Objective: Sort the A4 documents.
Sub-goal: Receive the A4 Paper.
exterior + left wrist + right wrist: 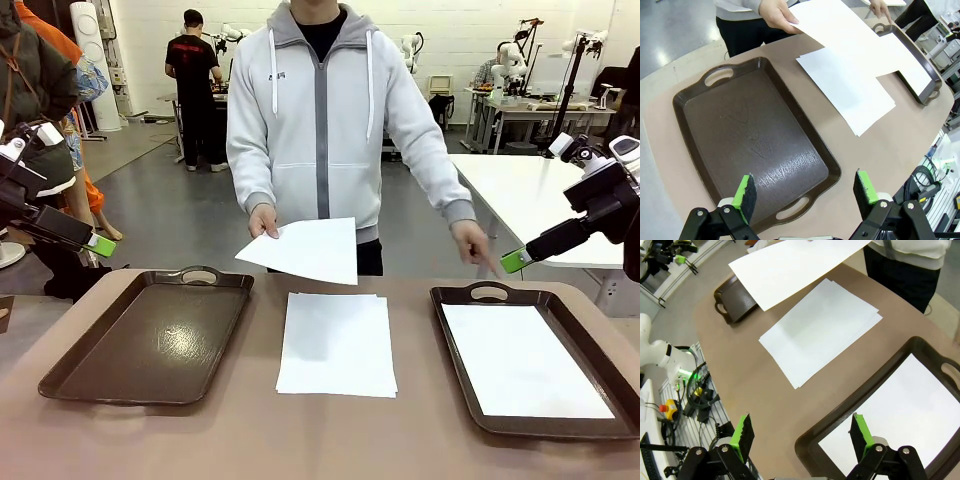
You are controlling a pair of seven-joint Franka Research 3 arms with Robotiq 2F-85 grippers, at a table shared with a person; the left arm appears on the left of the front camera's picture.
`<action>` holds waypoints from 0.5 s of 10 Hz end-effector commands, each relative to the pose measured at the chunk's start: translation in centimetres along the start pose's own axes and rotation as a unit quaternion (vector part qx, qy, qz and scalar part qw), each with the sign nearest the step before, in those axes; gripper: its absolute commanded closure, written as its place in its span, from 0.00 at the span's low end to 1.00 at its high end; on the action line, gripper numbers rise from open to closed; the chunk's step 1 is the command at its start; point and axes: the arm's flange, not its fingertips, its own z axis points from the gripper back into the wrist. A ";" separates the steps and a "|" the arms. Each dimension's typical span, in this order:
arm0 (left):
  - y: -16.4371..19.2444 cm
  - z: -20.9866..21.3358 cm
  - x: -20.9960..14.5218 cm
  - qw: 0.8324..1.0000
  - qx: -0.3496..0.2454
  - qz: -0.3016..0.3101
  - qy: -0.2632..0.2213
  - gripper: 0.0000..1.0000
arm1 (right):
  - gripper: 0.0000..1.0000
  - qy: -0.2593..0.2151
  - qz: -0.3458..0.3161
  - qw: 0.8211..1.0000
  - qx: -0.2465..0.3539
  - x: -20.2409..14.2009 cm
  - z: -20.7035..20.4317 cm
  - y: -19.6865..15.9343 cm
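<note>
Both sets of jaws wide apart, nothing between the pads. Front cam: my L gripper (100,245) and R gripper (514,261) sit raised off the table (250,430), out at its left and right edges. Surface is a tan matte top w/ a rounded edge. On it the left tray (150,340) is dark brown, floor bare, textured, a bit of glare. The right tray (452,350) is the same type, w/ a single A4 sheet (525,362) flat on its floor, covering most of it. Between the trays, apart from both, lies the A4 stack (337,345), a few white sheets slightly fanned, directly on the table. Person at the far side in a light grey zip hoodie. One hand (263,220) holds the held A4 sheet (305,249) by an edge in the air, tilted, over the stack's far end. The other hand (475,245) points a finger down by the right tray's far handle — can't tell if it touches. Room: grey polished floor, white walls, white tables (530,190) behind, other ppl standing further back.
</note>
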 end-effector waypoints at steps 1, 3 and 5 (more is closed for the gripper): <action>0.1 0.0 0.0 1.000 -0.006 0.002 -0.002 0.00 | 0.00 0.001 0.003 1.000 0.002 0.1 -0.2 0.1; 0.1 0.0 0.0 1.000 -0.006 0.002 -0.002 0.00 | 0.00 0.001 0.003 1.000 0.002 0.1 -0.2 0.1; 0.1 0.0 0.0 1.000 -0.006 0.002 -0.002 0.00 | 0.00 0.001 0.003 1.000 0.002 0.1 -0.2 0.1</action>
